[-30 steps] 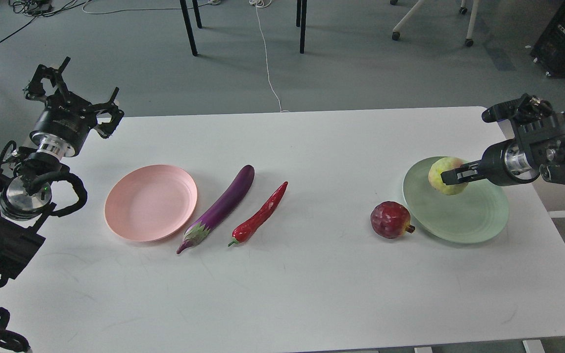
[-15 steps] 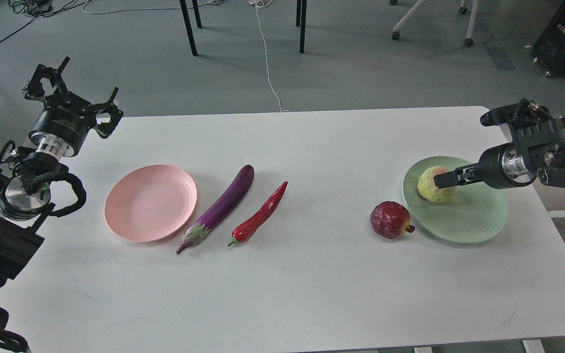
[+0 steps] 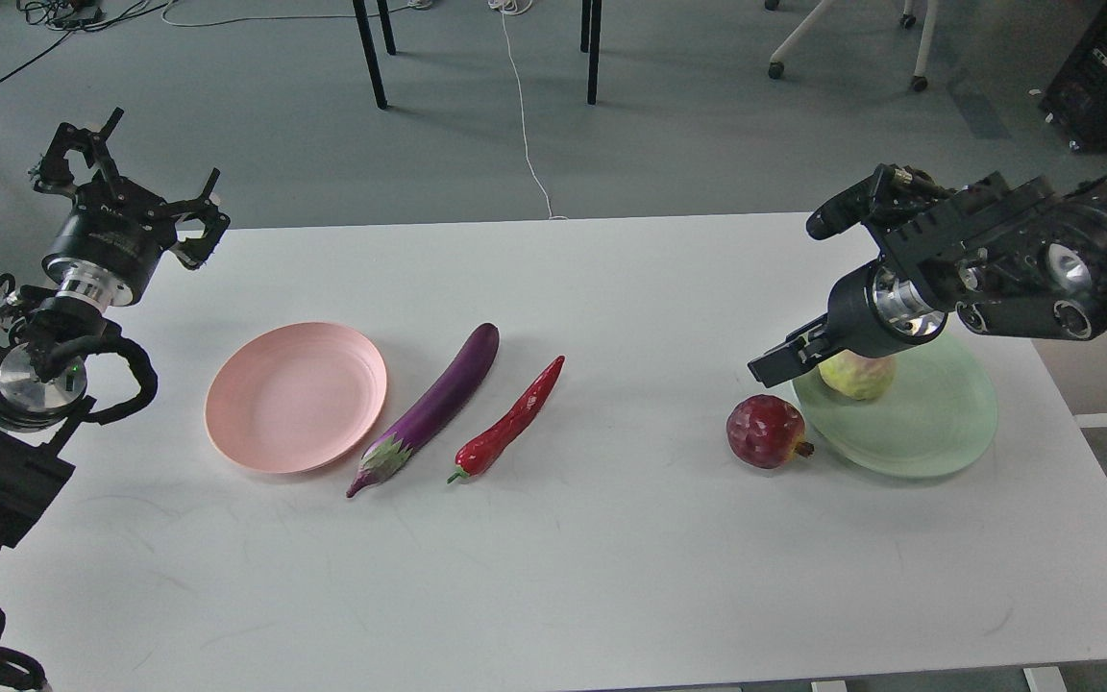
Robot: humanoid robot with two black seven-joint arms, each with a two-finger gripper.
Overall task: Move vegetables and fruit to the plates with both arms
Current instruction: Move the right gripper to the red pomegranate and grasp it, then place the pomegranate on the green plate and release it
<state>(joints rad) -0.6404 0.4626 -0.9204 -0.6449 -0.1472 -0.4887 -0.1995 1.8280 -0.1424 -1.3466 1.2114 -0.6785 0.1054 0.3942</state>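
The yellow-green fruit (image 3: 856,375) sits on the pale green plate (image 3: 928,423), at its far left part. The dark red fruit (image 3: 765,432) lies on the table, touching the plate's left rim. My right gripper (image 3: 784,354) hovers just above and behind the red fruit, empty, fingers apart, seen side-on. The purple eggplant (image 3: 438,406) and the red chili pepper (image 3: 512,420) lie side by side right of the empty pale pink plate (image 3: 295,396). My left gripper (image 3: 121,187) is open and empty, raised over the table's far left corner.
The white table (image 3: 563,577) has its far edge just behind both grippers and its right edge close to the green plate. Chair and table legs (image 3: 371,53) and a white cable (image 3: 525,125) are on the floor beyond.
My right gripper let go of the yellow-green fruit onto the green plate, then swung left and now hangs over the dark red fruit. My left gripper shifted slightly left.
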